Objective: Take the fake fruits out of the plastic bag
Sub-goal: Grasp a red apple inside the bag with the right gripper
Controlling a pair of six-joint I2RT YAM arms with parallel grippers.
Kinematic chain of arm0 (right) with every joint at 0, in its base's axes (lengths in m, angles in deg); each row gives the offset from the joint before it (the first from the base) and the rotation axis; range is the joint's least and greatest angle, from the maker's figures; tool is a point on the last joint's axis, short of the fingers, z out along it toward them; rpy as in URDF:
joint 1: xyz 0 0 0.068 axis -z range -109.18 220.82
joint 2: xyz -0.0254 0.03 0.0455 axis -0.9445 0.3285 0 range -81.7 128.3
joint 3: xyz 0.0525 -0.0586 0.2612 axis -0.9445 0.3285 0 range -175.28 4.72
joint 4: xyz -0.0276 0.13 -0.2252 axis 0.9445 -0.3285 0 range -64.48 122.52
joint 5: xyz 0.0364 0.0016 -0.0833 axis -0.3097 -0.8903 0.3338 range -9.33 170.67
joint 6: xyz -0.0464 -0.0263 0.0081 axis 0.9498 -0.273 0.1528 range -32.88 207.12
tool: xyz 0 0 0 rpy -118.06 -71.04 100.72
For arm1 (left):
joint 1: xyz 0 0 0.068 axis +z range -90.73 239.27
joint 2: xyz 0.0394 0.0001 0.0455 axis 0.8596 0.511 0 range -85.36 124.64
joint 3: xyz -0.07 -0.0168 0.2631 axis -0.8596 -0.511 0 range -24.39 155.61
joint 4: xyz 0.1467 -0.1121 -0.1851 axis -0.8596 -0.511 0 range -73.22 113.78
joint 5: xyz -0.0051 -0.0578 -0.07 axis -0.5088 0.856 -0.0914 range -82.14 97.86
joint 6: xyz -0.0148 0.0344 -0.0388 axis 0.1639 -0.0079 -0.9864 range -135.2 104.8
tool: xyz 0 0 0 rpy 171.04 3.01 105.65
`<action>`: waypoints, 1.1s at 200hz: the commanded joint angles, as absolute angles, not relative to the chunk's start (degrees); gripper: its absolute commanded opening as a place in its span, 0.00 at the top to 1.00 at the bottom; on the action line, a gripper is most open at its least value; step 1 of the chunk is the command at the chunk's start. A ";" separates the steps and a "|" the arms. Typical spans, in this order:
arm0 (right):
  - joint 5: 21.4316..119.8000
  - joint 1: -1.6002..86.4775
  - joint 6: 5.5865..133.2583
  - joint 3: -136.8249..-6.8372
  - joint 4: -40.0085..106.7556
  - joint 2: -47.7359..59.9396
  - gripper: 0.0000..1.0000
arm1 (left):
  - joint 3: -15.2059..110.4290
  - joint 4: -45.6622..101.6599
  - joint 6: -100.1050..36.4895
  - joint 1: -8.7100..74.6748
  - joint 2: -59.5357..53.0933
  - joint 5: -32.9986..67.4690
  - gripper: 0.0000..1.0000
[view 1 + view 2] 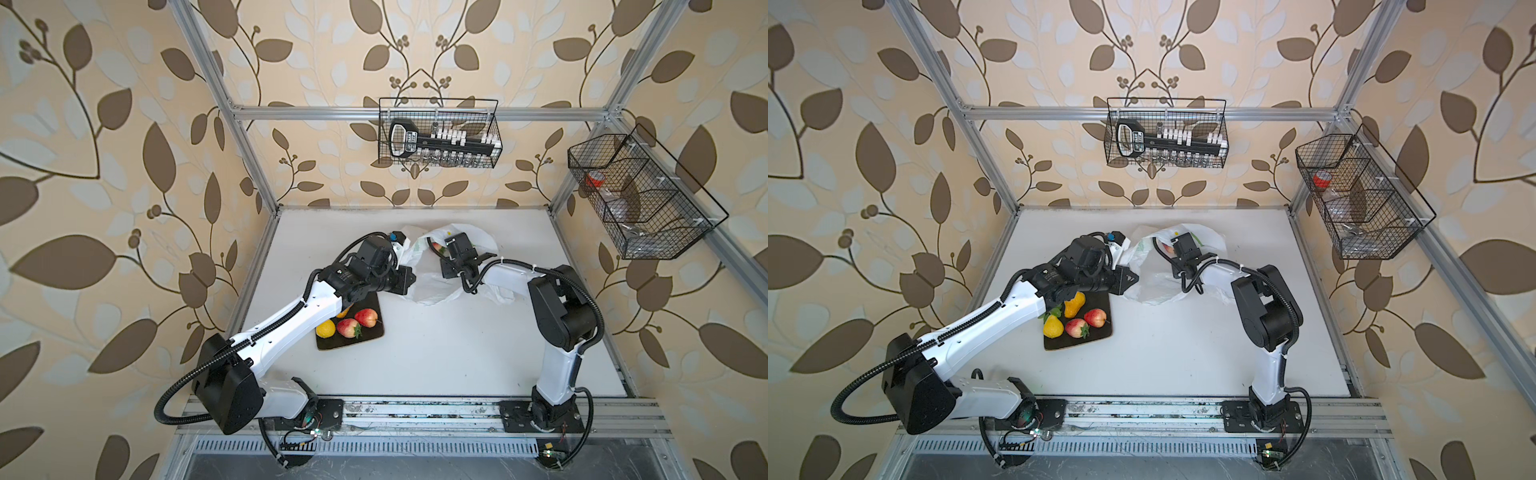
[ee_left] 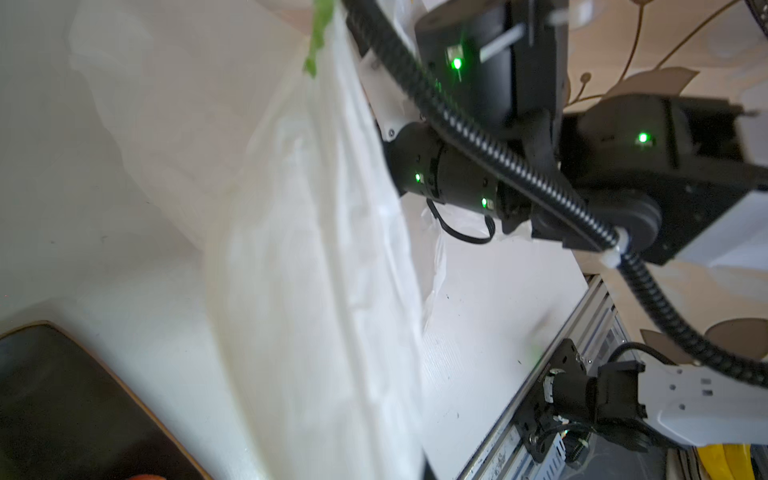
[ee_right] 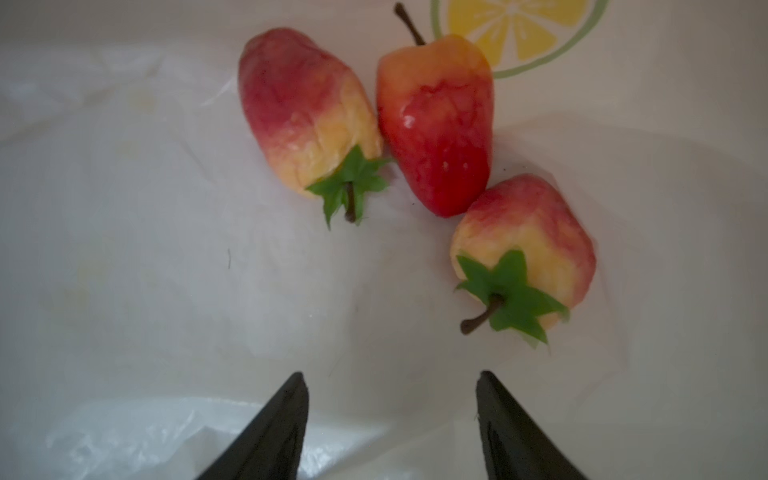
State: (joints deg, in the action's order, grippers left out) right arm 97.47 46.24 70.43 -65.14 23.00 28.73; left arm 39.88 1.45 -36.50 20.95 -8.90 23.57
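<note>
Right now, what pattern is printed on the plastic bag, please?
The plastic bag carries a green-ringed yellow lemon slice, clearest in the right wrist view.

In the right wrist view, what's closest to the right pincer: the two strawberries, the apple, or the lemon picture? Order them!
1. The strawberry by the red tip of the apple: nearest the right pincer.
2. That apple and the other strawberry alongside it: the apple comes first.
3. The lemon picture on the plastic bag, beyond the apple's stem: farthest.

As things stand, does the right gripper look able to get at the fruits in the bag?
Probably yes: the right gripper is open inside the bag, three fruits lie bare just ahead, and the left gripper holds the bag's edge.
</note>
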 commanded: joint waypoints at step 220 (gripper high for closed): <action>108.43 51.56 37.75 -77.14 21.81 41.91 0.20 | 35.52 0.18 -36.57 14.87 -16.19 17.79 0.93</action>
